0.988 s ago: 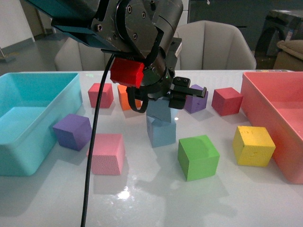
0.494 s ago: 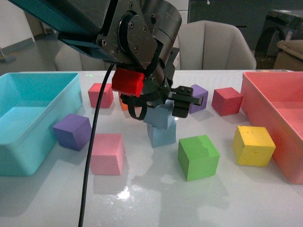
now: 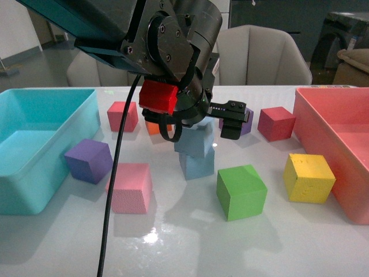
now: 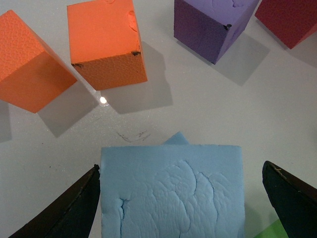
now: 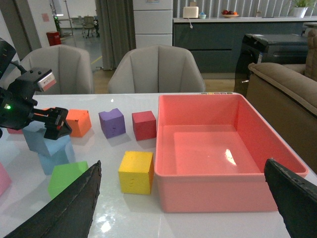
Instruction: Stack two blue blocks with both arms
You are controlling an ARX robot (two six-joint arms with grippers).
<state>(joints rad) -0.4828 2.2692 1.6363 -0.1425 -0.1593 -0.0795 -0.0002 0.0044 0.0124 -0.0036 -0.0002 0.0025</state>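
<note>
- We see the left jaws spread, flanking the upper blue block without clearly touching it.
- It rests tilted on the lower blue block, directly beneath the jaws.
- Right jaws are spread, empty, well apart.
- We judge release underway; next, lift clear.

Worktop: white, glossy, reflective.

Resting directly on it:
- turquoise bin, left edge
- pink bin, right edge
- purple cube, just beside the turquoise bin
- pink cube, toward the near edge, next to the purple cube
- lower blue block, centre, carrying a second, tilted blue block
- green cube, near-right of the blue pair
- yellow cube, beside the pink bin
- dark red cube, second purple cube, two orange cubes, crimson cube, in a row toward the far edge
</note>
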